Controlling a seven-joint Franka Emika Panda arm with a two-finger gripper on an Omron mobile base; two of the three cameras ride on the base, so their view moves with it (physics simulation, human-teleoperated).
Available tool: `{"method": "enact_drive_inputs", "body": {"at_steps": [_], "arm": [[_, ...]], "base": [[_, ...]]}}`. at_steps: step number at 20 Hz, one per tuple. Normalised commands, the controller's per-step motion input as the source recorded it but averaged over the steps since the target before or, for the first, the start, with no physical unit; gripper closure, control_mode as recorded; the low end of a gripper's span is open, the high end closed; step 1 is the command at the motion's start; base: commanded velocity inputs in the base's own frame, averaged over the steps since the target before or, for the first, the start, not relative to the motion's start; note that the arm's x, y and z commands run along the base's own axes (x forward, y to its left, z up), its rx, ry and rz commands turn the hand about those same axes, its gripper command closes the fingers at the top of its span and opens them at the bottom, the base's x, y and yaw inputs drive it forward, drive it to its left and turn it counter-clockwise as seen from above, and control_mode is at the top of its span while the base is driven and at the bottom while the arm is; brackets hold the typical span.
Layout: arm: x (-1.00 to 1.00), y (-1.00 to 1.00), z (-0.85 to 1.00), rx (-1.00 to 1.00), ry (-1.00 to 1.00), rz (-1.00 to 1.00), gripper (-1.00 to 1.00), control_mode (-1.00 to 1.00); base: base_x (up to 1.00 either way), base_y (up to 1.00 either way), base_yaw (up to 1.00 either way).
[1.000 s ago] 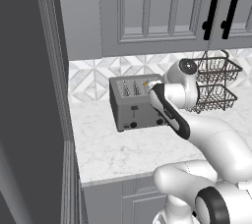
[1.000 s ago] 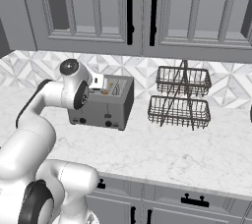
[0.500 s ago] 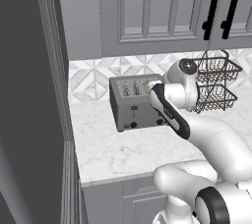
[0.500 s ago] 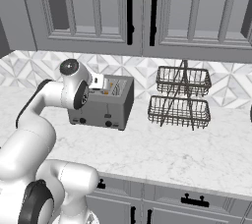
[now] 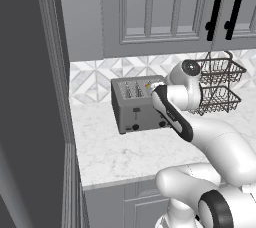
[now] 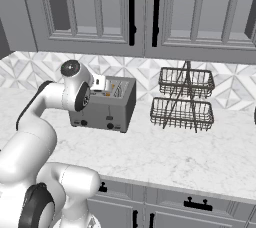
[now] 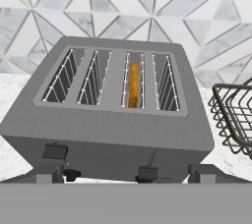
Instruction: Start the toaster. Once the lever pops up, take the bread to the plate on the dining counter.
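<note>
Grey metal made up the toaster (image 5: 141, 103), which sat on the marble tabletop (image 5: 145, 154) near the wall, so the arm could reach it from the front. In the left base view, the white arm bent over the toaster's right side, and the wire basket rack (image 5: 216, 88) stood just to the right.

In the right base view, the arm curled in from the left and its hand hung over the toaster's (image 6: 105, 104) top.

In the hand view, the pincer (image 7: 121, 174) was spread wide and held nothing, its tips low by the toaster's (image 7: 110, 115) front. The bread (image 7: 133, 84) stood deep in the third slot from the left. The right lever (image 7: 147, 172) sat right between the tips, already pressed down.
</note>
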Motion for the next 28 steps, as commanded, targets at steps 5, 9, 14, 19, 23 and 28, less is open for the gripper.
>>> {"method": "enact_drive_inputs", "body": {"at_steps": [5, 9, 14, 19, 23, 28], "arm": [[0.0, 0.0, 0.0, 0.0, 0.0, 0.0, -1.0, -1.0], [0.0, 0.0, 0.0, 0.0, 0.0, 0.0, -1.0, -1.0], [0.0, 0.0, 0.0, 0.0, 0.0, 0.0, -1.0, -1.0], [0.0, 0.0, 0.0, 0.0, 0.0, 0.0, -1.0, -1.0], [0.0, 0.0, 0.0, 0.0, 0.0, 0.0, -1.0, -1.0], [0.0, 0.0, 0.0, 0.0, 0.0, 0.0, -1.0, -1.0]], "base": [[0.0, 0.0, 0.0], [0.0, 0.0, 0.0], [0.0, 0.0, 0.0], [0.0, 0.0, 0.0], [0.0, 0.0, 0.0], [0.0, 0.0, 0.0]]}}
